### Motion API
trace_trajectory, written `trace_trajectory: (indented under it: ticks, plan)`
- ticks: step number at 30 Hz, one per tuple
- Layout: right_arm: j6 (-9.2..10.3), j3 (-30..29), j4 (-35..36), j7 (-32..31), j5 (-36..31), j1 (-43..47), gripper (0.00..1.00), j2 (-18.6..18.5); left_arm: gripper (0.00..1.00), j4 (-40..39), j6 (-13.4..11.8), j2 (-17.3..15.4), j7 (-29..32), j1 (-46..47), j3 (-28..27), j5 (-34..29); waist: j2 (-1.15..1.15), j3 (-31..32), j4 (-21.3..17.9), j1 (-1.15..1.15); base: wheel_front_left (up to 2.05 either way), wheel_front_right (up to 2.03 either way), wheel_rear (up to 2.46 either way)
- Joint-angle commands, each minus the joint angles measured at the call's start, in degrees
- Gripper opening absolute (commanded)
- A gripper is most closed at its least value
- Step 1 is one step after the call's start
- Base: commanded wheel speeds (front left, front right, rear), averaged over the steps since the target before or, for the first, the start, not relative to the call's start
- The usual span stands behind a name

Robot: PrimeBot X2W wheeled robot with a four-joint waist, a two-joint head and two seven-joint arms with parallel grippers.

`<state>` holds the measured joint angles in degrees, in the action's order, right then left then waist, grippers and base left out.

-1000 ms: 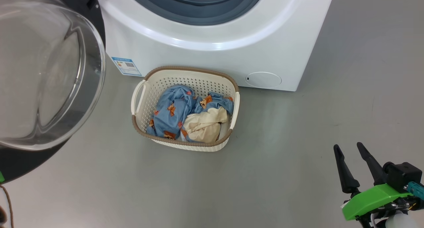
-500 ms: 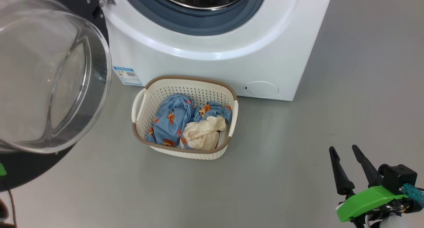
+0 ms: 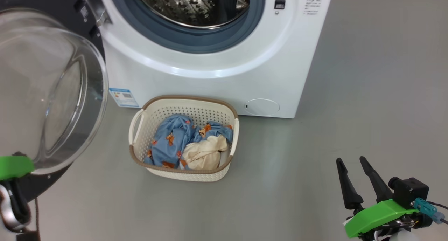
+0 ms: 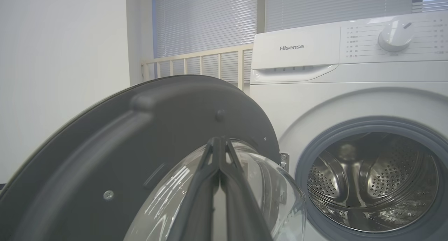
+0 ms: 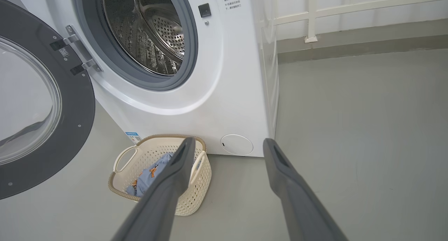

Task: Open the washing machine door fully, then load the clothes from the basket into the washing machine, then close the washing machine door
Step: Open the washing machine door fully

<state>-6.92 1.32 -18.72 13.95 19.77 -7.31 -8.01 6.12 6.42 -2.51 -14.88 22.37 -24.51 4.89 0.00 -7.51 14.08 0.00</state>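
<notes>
The washing machine [image 3: 217, 80] stands at the top of the head view, its steel drum [image 3: 192, 6] exposed. Its door [image 3: 52, 94] hangs swung out to the left, glass bowl facing me. The basket [image 3: 189, 176] sits on the floor against the machine's front, holding the clothes [image 3: 171, 143], blue printed fabric beside a cream garment [image 3: 203, 153]. My right gripper [image 3: 350, 160] is open and empty, low and right of the basket; in its wrist view [image 5: 229, 143] the basket [image 5: 196, 185] lies beyond its left finger. My left gripper [image 4: 218, 141] is shut, empty, in front of the door's [image 4: 140, 129] inner side.
Grey floor spreads right of the machine and in front of the basket. A blue label [image 3: 120, 97] and a round flap [image 3: 261, 107] mark the machine's lower front. A white railing [image 5: 350, 6] runs behind. My left arm's green cover [image 3: 14, 165] sits under the door.
The head camera has tilted up, so the whole picture slid down and more drum shows. My left arm's green cover has come into view at the lower left. Both grippers keep their states.
</notes>
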Motion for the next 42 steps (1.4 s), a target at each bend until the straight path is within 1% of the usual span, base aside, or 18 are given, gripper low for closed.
trace_trajectory:
  ticks: [1,7,8,9,10,11,12,14,15,16,17,18,20,31,42]
  plan:
    - [-0.57,1.62,1.22,0.74,0.0,-0.36,1.0,0.16,0.0,-2.41,0.19,-1.81,-0.12,-0.7,-0.48,-0.61,0.0,0.83,-1.36,0.0,0.0,0.0,0.0]
    - [-0.57,1.85,1.23,0.96,-0.06,-0.38,1.0,0.85,0.0,-5.09,0.53,-1.21,-0.12,-2.7,3.11,-0.47,0.0,1.92,-4.6,0.0,0.0,0.0,0.0]
    - [-0.57,1.86,1.28,0.98,0.02,-0.38,1.0,0.97,0.02,-5.31,0.58,-1.16,-0.12,-3.11,3.66,-0.37,0.0,2.03,-5.18,0.0,0.0,0.0,0.0]
    - [-0.57,1.96,1.4,0.99,-0.05,-0.36,1.0,1.04,0.11,-5.5,0.63,-1.12,-0.12,-3.64,4.29,-0.38,0.0,2.15,-5.75,0.0,0.0,0.0,0.0]
    - [-0.57,2.06,1.56,1.0,-0.12,-0.32,1.0,1.17,0.17,-5.77,0.67,-1.07,-0.12,-4.21,4.74,-0.35,0.0,2.27,-6.32,0.0,0.0,0.0,0.0]
    - [-0.57,2.14,1.74,1.01,-0.1,-0.26,1.0,1.34,0.32,-5.99,0.69,-1.03,-0.12,-4.85,5.17,-0.41,0.0,2.39,-6.86,0.0,0.0,0.0,0.0]
    - [-0.57,2.23,1.98,1.02,-0.13,-0.21,1.0,1.48,0.37,-6.09,0.72,-0.99,-0.12,-5.51,5.58,-0.35,0.0,2.46,-7.38,0.0,0.0,0.0,0.0]
    - [-0.57,2.32,2.52,1.03,-0.15,-0.09,1.0,1.77,0.56,-6.16,0.75,-0.89,-0.12,-6.86,6.35,-0.29,0.0,2.53,-8.38,0.0,0.0,0.0,0.0]
    - [-0.57,2.41,2.76,1.03,-0.19,-0.03,1.0,1.89,0.69,-6.04,0.76,-0.85,-0.12,-7.53,6.72,-0.25,0.0,2.54,-8.85,0.0,0.0,0.0,0.0]
    - [-0.57,2.46,3.01,1.03,-0.25,0.01,1.0,1.98,0.84,-5.81,0.77,-0.81,-0.12,-8.26,7.12,-0.25,0.0,2.56,-9.3,0.0,0.0,0.0,0.0]
    - [-0.57,2.47,3.26,1.04,-0.35,0.05,1.0,2.04,0.91,-5.52,0.78,-0.76,-0.12,-8.98,7.53,-0.13,0.0,2.58,-9.72,0.0,0.0,0.0,0.0]
    - [-0.57,2.37,3.58,1.04,-0.65,0.08,1.0,2.04,1.0,-5.14,0.79,-0.7,-0.12,-9.68,7.94,0.09,0.0,2.62,-10.08,0.0,0.0,0.0,0.0]
    - [-0.57,2.27,4.11,1.04,-1.82,0.25,1.0,1.73,1.0,-4.56,0.65,-0.61,-0.12,-10.96,8.68,0.34,0.0,2.81,-10.63,0.0,0.0,0.0,0.0]
    - [-0.57,1.09,6.46,1.05,-2.64,1.85,1.0,2.37,1.0,-1.48,-1.22,-0.39,-0.12,-19.2,13.12,1.49,0.0,4.82,-12.25,0.0,0.0,0.0,0.0]
    - [-0.57,1.17,8.03,1.05,-3.11,3.53,1.0,2.25,1.0,-0.04,-4.03,-0.38,-0.12,-26.25,17.63,4.2,0.0,6.85,-13.18,0.0,0.0,0.0,0.0]
